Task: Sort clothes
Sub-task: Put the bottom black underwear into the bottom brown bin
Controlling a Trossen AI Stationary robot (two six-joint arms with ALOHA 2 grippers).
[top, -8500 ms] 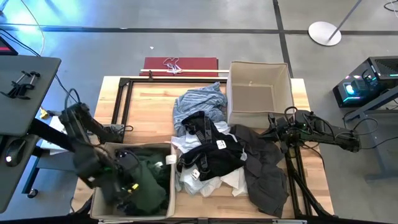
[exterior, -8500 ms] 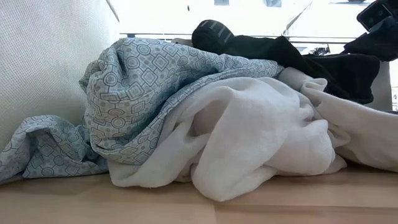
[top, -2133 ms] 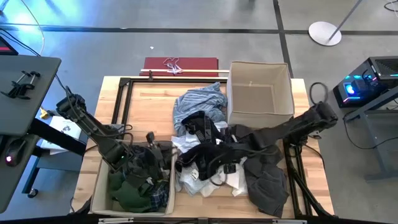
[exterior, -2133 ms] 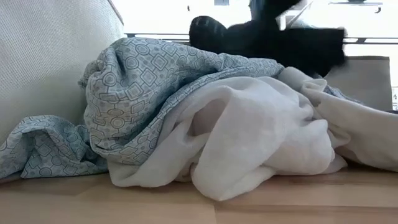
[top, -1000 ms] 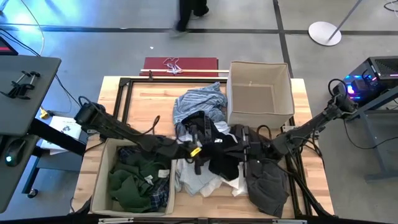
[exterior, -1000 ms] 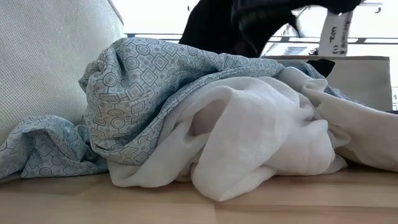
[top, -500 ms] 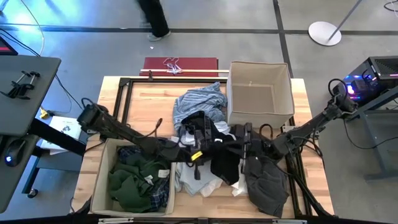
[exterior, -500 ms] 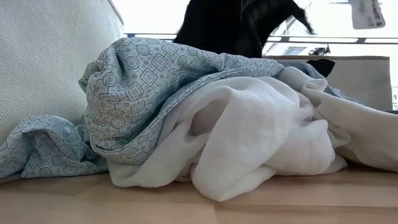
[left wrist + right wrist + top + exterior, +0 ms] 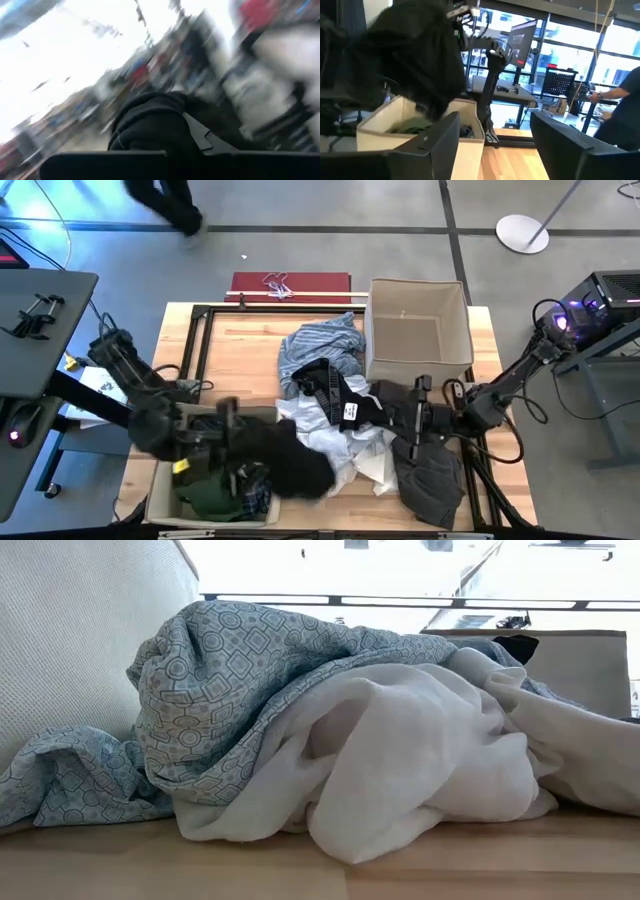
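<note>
The left gripper [image 9: 228,442] hangs over the near-left corner of the desk [image 9: 240,350] with a black garment [image 9: 285,465] bunched up in its jaws, the cloth drooping over the right rim of the near-left fabric box [image 9: 158,485]. I'd guess it is held high so the trailing cloth clears the box wall before being let go among the dark green top [image 9: 215,498] and the plaid shirt [image 9: 255,490] already inside.

The right gripper [image 9: 418,420] is held high over the charcoal grey piece [image 9: 430,480], jaws spread and holding nothing, likely out of the way.

The rest of the clothes lie heaped mid-desk: the light blue shirt [image 9: 320,345] at the far side, white pieces [image 9: 345,450] nearer. The far-right box [image 9: 418,330] stands empty, presumably for lighter things. A person [image 9: 165,205] passes beyond the desk.
</note>
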